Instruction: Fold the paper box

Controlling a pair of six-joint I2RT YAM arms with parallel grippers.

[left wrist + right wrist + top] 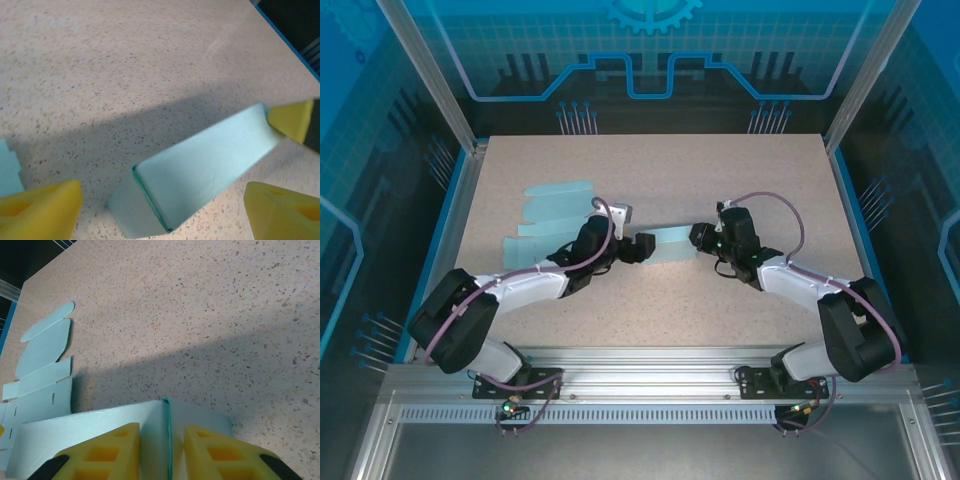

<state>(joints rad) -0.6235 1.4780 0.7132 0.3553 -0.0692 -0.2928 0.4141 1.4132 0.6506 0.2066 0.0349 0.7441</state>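
— Yellow fingers (115, 450) of the right gripper (162, 430) are slightly apart at what?
— At an upright folded edge of the pale teal paper box (80, 432). No thin wall is caught between the two.
— And the left gripper (161, 186)?
— It is spread wide and grips nothing. Its fingers (40, 212) stand either side of the box's raised end, apart from it, with table showing in both gaps.
— Where does the box lie?
— It lies between the two grippers, about mid-width on the speckled beige tabletop (720, 170) and somewhat toward the near side. Its flat flaps (555, 210) spread out to the left, beyond the left arm.
— Room to move?
— The far half and the right side lie open up to the blue edge strip (287, 40). The near stretch between the two arms is bare as well.
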